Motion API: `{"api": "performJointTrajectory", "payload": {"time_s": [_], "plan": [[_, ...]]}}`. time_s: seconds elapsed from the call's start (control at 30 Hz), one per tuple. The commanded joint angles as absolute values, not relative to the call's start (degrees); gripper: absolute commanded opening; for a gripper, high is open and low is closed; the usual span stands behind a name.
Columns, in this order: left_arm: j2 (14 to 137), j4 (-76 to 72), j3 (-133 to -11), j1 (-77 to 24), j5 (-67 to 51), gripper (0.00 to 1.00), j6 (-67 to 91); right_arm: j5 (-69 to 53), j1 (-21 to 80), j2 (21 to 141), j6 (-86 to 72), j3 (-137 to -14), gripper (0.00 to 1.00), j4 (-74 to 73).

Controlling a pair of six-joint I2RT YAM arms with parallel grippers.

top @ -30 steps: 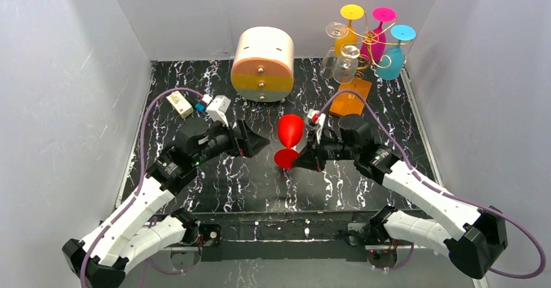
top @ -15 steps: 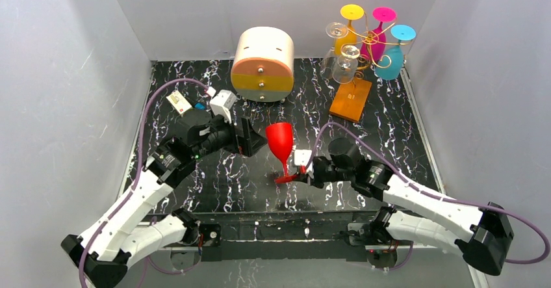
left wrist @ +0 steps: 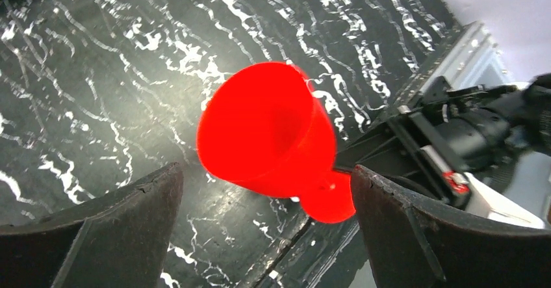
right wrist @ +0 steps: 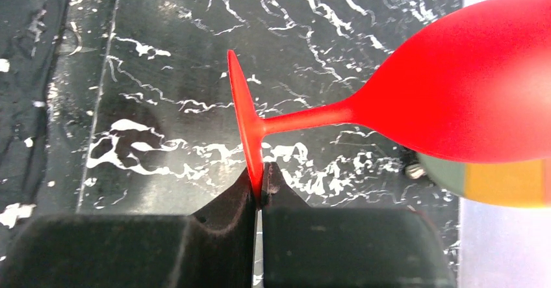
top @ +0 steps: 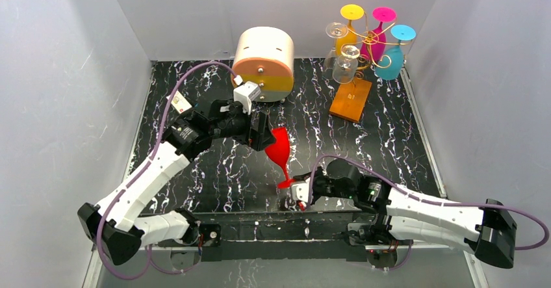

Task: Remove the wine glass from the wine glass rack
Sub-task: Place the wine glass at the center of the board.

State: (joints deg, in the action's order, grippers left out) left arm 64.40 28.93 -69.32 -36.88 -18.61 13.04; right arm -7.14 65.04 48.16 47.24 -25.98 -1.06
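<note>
Right wrist: right gripper (right wrist: 260, 173) clamps wine glass (right wrist: 481, 93) foot; left wrist: left gripper (left wrist: 263, 177) spread around bowl. Handover likely; close gently.

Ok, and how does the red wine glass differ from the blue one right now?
The red wine glass is off the wine glass rack, over the table near the middle; the blue wine glass hangs on the rack at the far right. The red one tilts bowl-up, its foot rim pinched by the right gripper; the blue one hangs upside down, foot on top, untouched. Both are solid-coloured stemmed glasses.
</note>
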Motion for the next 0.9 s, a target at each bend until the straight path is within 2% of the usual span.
{"api": "performJointTrajectory", "payload": {"time_s": [0.0,0.13,0.37,0.63,0.7,0.87], "plan": [[64.91,32.83,-71.83,-36.83,-11.78,0.98,13.74,-3.52,66.53,45.99,52.73,-25.40,0.01,5.91],[67.83,35.92,-75.19,-33.95,-2.85,0.98,17.04,-3.45,67.05,44.74,53.66,-24.26,0.01,6.49],[70.18,29.30,-74.89,-22.30,-21.56,0.98,23.72,-3.25,67.49,44.39,54.40,-23.65,0.01,7.35],[76.63,32.12,-73.93,-21.97,-34.63,0.98,21.40,-2.77,67.68,44.04,56.33,-24.10,0.01,8.26],[77.59,31.64,-73.54,-21.97,-39.05,0.93,21.16,-2.99,67.68,44.41,55.47,-24.46,0.01,8.03],[78.39,29.62,-72.51,-21.97,-45.91,0.89,20.89,-3.54,67.72,44.64,55.00,-24.20,0.01,9.20]]}}
